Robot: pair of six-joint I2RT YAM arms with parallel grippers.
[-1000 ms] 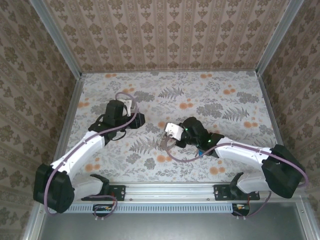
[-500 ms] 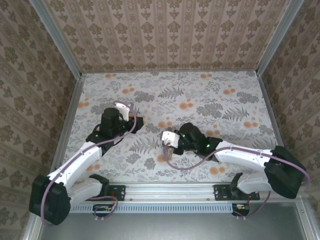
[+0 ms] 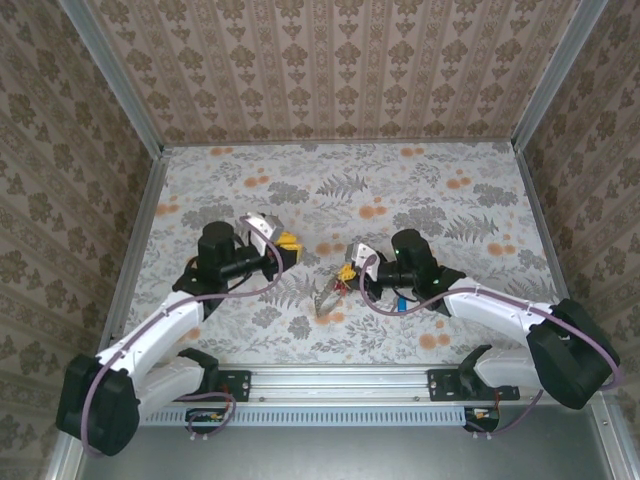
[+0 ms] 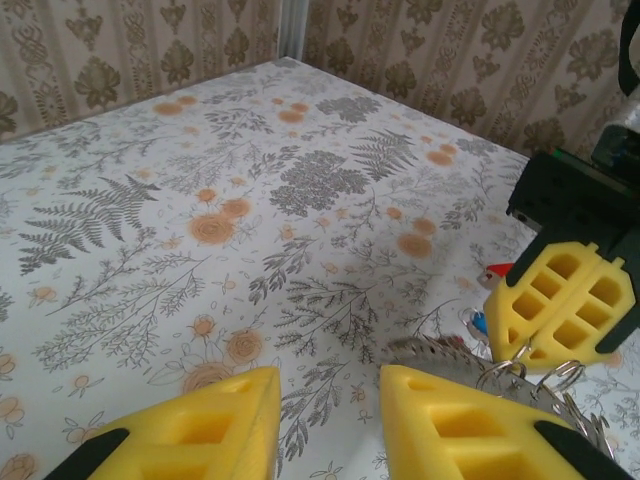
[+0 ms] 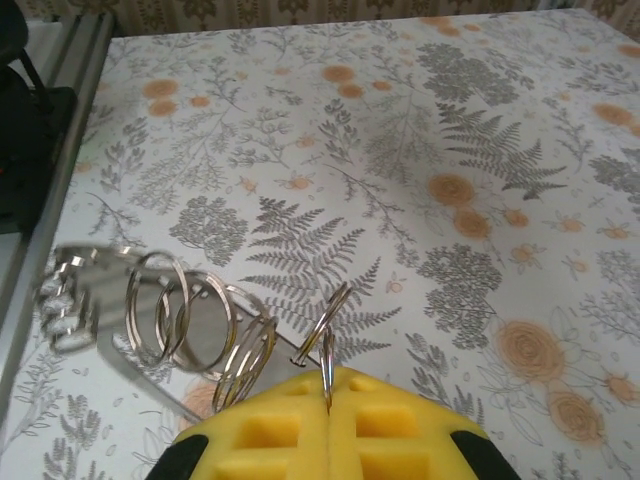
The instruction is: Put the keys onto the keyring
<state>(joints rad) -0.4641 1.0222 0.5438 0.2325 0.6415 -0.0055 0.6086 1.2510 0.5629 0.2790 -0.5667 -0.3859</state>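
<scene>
Over the floral tabletop's (image 3: 450,190) front middle, the right gripper (image 5: 328,390) clamps the keyring (image 3: 328,293); the left gripper (image 4: 328,385), jaws apart and empty, should steady it before threading.

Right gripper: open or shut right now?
Shut. In the right wrist view the right gripper has its yellow pads pressed together, pinching a thin silver ring at their seam.

rings (image 5: 170,310) blurred at left, keys (image 4: 493,271) half-hidden

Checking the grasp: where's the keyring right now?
Top view: the keyring is near table centre, pinched by the shut right gripper, between both arms, just right of the left gripper.
</scene>
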